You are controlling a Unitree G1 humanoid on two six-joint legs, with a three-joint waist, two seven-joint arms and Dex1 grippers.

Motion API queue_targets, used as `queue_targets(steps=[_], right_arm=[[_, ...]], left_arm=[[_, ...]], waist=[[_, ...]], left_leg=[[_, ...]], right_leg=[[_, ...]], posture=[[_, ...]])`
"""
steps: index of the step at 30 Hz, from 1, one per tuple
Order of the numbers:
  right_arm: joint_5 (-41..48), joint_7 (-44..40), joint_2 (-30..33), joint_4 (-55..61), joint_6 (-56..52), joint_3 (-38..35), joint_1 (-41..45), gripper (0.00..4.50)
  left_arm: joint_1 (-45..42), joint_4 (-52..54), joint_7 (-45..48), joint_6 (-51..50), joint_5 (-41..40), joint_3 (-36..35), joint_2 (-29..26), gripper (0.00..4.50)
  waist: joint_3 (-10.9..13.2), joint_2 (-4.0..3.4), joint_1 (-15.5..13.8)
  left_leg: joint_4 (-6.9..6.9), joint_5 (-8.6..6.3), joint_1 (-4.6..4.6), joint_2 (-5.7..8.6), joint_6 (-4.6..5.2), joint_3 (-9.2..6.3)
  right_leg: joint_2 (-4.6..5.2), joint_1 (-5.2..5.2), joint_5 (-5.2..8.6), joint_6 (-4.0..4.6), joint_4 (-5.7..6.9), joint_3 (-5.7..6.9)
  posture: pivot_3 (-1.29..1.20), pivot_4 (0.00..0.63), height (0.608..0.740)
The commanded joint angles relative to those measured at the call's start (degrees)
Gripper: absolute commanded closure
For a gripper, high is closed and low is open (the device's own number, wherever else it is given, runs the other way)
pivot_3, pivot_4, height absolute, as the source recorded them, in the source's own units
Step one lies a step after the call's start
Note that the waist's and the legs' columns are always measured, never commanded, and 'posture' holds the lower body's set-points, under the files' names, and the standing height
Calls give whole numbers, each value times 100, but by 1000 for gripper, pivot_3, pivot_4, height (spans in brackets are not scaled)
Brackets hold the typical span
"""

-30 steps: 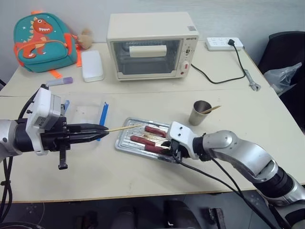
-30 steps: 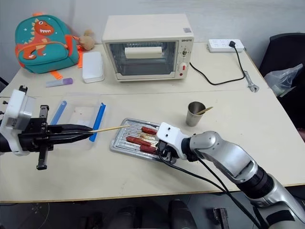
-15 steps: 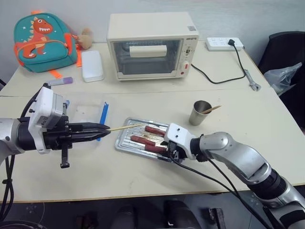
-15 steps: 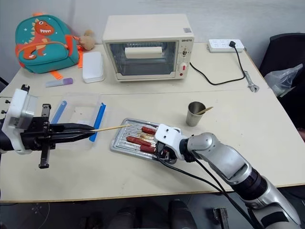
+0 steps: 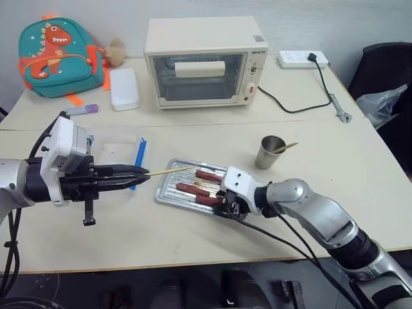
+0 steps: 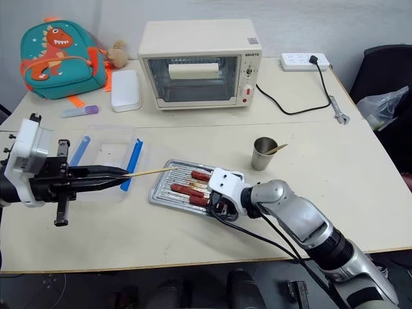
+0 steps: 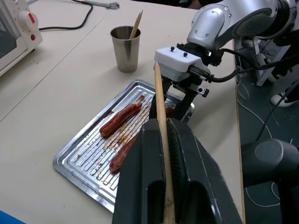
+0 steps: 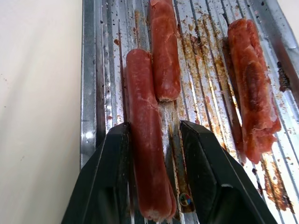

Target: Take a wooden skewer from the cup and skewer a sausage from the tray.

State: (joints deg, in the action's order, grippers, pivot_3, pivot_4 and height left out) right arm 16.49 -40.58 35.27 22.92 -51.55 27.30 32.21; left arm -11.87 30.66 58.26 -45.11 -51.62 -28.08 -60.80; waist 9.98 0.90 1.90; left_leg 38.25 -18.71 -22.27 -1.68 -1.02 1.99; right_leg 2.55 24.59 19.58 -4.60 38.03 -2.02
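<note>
Sausage [image 8: 147,177] between right tool [image 8: 156,186] fingers

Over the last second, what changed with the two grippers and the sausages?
The right gripper edged further over the tray and now straddles the nearest sausage, one finger on each side; whether it grips yet is unclear. The left gripper stayed put, shut on the wooden skewer. The cup is unmoved.

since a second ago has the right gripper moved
Yes, the right gripper has crept left along the tray, away from the cup.
</note>
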Motion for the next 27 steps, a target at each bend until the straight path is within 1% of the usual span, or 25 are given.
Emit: queue_targets(steps=[1, 2, 5, 6, 24, 27], right_arm=[[-36, -92, -53, 82, 11, 6, -61, 2752], [-32, -95, -60, 83, 4, 3, -67, 2752], [-34, -94, -76, 93, -15, -1, -78, 3265], [-38, -95, -81, 95, -22, -3, -82, 3515], [-149, -132, -137, 19, 23, -39, -109, 3515], [-163, -123, -150, 22, 20, -44, -123, 3938]], left_arm=[[-73, -13, -21, 99, 6, -36, -81, 4500], [-79, -15, -20, 104, 11, -31, -82, 4500], [-109, -24, -22, 110, 18, -10, -91, 4500], [-118, -29, -20, 112, 22, -4, -94, 4500], [-285, -79, -53, 181, 77, 172, -83, 4500], [-302, -97, -60, 202, 80, 195, -88, 4500]], waist=[[0, 0, 3], [0, 0, 4], [0, 0, 4], [0, 0, 2], [-1, 1, 4], [-1, 1, 5]], left_leg=[[0, 0, 0, 0, 0, 0], [0, 0, 0, 0, 0, 1], [0, 0, 0, 0, 0, 0], [1, 0, 0, 0, 0, 0], [5, 0, 1, 0, -1, 1], [6, 0, 1, 0, -1, 1]], right_leg=[[0, 0, 0, 0, 0, 0], [0, 0, 0, 0, 1, 0], [-1, 0, 0, 0, 3, 0], [-1, 0, 0, 0, 3, 0], [-2, 0, 0, 0, 9, 0], [-2, 0, 0, 0, 10, 0]], posture=[[0, 150, 740], [0, 150, 740], [0, 150, 740], [0, 150, 740], [0, 150, 740], [0, 150, 740]])
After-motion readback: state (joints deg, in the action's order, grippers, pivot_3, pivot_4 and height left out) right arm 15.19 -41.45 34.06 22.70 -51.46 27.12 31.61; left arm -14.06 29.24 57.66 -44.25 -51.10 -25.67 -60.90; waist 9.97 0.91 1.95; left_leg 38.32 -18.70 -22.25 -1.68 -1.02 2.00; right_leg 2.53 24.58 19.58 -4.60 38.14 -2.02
